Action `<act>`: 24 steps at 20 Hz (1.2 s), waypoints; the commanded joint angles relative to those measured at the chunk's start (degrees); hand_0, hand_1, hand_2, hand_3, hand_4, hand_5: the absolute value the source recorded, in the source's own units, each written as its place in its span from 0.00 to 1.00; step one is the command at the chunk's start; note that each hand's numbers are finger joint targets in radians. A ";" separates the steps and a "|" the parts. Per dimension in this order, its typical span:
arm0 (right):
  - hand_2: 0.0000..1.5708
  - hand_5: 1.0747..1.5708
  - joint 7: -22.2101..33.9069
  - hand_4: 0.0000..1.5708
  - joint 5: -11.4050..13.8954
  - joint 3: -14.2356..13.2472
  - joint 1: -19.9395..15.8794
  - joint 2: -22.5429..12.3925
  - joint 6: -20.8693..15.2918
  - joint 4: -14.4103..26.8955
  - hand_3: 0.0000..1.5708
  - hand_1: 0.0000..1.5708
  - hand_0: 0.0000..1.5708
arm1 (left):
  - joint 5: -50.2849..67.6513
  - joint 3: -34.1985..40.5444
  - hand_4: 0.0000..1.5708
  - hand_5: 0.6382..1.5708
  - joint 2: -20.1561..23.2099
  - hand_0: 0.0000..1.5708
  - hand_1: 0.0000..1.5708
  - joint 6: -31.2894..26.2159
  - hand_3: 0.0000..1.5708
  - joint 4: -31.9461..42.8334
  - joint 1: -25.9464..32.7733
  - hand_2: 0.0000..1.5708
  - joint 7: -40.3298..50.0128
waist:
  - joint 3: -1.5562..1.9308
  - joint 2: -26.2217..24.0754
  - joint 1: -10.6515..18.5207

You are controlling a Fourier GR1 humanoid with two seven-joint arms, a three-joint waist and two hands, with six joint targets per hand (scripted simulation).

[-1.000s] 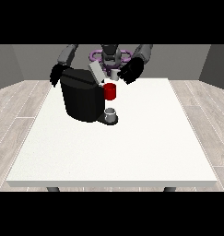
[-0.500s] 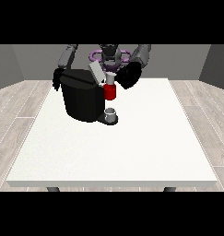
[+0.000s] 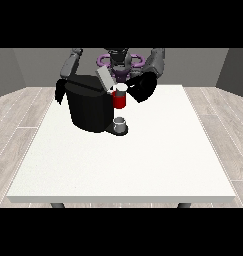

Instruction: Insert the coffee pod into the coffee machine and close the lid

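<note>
In the front view I am looking at the white table, and the black coffee machine is standing on its far left part, in front of the robot. The lid of the machine is standing open, tilted up. A red thing at the machine is sitting at its front, with a light top, and a small grey cup is standing below it on the base of the machine. The hand at the view's right is hanging just beside the red thing, on its right, and I cannot tell how its fingers are lying. The hand at the view's left is hanging beside the left wall of the machine, and there too I cannot tell the fingers. The light top at the red thing is the coffee pod.
</note>
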 commanded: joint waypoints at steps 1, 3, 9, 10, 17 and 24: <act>0.00 1.00 -3.81 0.11 -0.63 -1.15 0.95 -0.67 1.70 2.46 0.00 0.00 0.00 | -0.04 -0.15 0.45 1.00 2.30 0.95 0.95 -1.93 0.91 0.60 -0.93 0.96 -1.00 | -0.02 1.00 -0.15; 0.00 1.00 0.60 0.17 -0.47 -0.94 -1.69 -1.37 1.06 1.67 0.00 0.00 0.00 | -2.08 -1.59 0.45 1.00 0.08 0.94 0.94 1.88 0.89 1.27 -0.15 0.95 -0.60 | -0.03 1.04 -0.82; 0.00 1.00 1.11 0.17 1.23 -0.46 -4.15 0.07 -1.90 4.27 0.00 0.00 0.00 | -1.21 -0.70 0.38 1.00 -0.59 0.89 0.89 2.68 0.87 1.88 -3.10 0.92 1.11 | -0.03 1.47 -0.05; 0.00 1.00 2.17 0.17 -0.22 -0.86 -5.23 -1.56 0.68 2.25 0.00 0.00 0.00 | -1.32 0.37 0.38 1.00 1.89 0.89 0.89 3.55 0.88 2.47 -3.94 0.91 -0.54 | -0.04 2.79 -2.06; 0.00 1.00 -2.61 0.18 -0.52 -3.63 -4.38 -1.91 -0.30 8.38 0.00 0.00 0.00 | 1.27 -0.35 0.00 1.00 -4.68 0.00 0.00 3.50 0.23 0.15 -1.32 0.22 -2.22 | -0.02 1.02 2.14; 0.00 1.00 -7.44 0.22 -3.65 -8.63 3.35 -3.65 1.98 16.54 0.00 0.00 0.00 | 6.66 -1.85 0.00 1.00 -15.57 0.00 0.00 1.40 0.00 -5.32 11.31 0.00 -10.51 | 0.02 -7.53 11.77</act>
